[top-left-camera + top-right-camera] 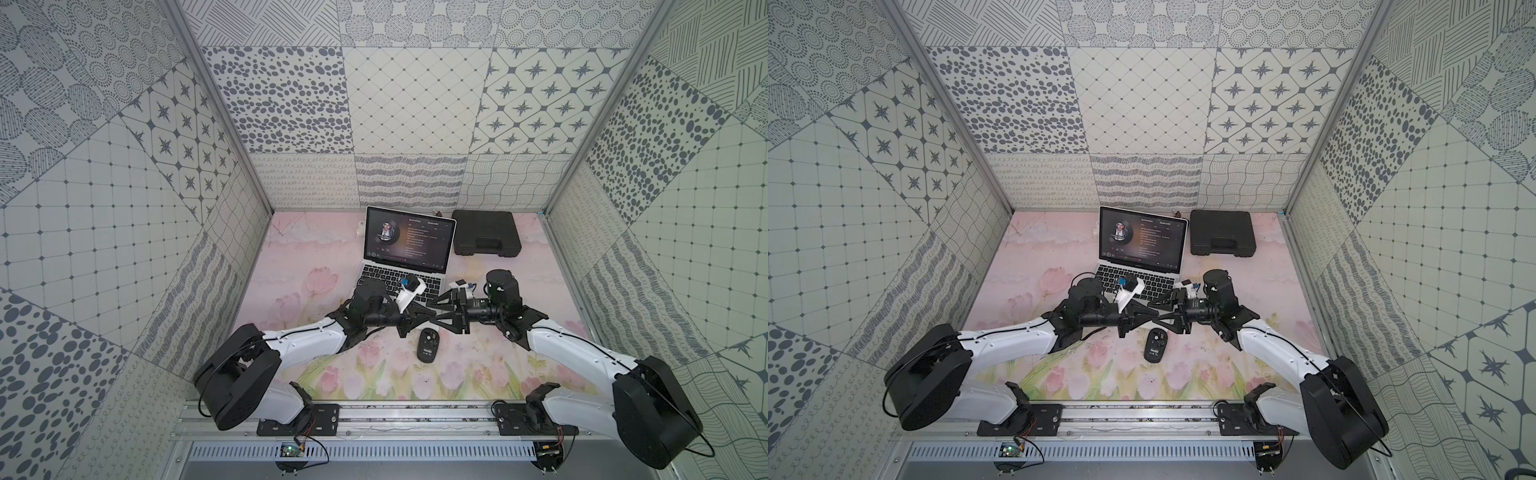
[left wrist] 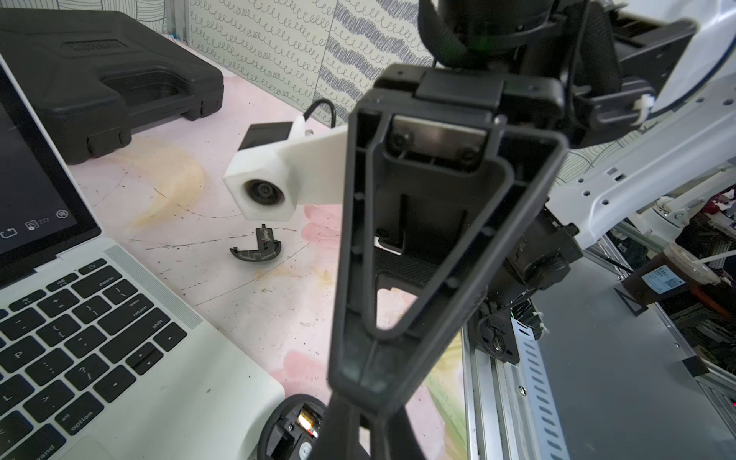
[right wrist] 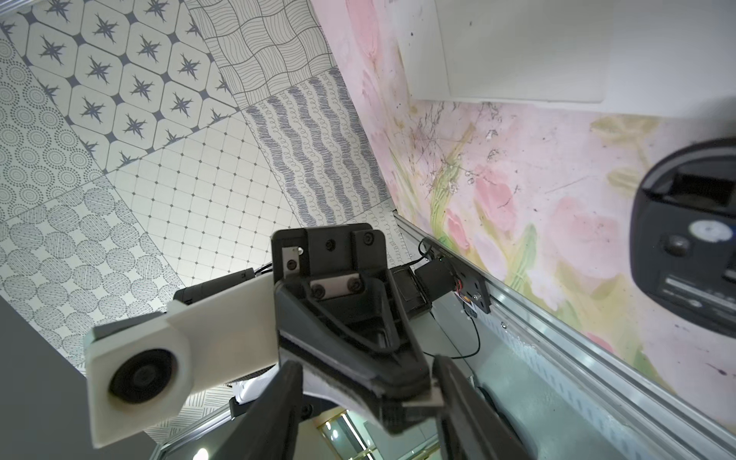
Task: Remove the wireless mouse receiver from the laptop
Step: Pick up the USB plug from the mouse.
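Observation:
The silver laptop point(image 1: 409, 237) point(image 1: 1142, 239) stands open at the back, its screen lit. In front of it my two grippers meet tip to tip above the black mouse point(image 1: 428, 351). My left gripper point(image 1: 427, 323) point(image 2: 362, 406) is shut. In the right wrist view a thin silvery tab, the wireless mouse receiver point(image 3: 423, 398), sticks out of its tips. My right gripper point(image 1: 437, 321) point(image 3: 366, 382) is open, one finger on each side of the left gripper's tip and apart from it.
The mouse point(image 2: 294, 430) lies belly up with its battery bay uncovered. Its curved black cover point(image 2: 257, 249) lies on the floral mat to the right of the laptop. A black plastic case point(image 1: 486, 232) sits at the back right. Patterned walls enclose the mat.

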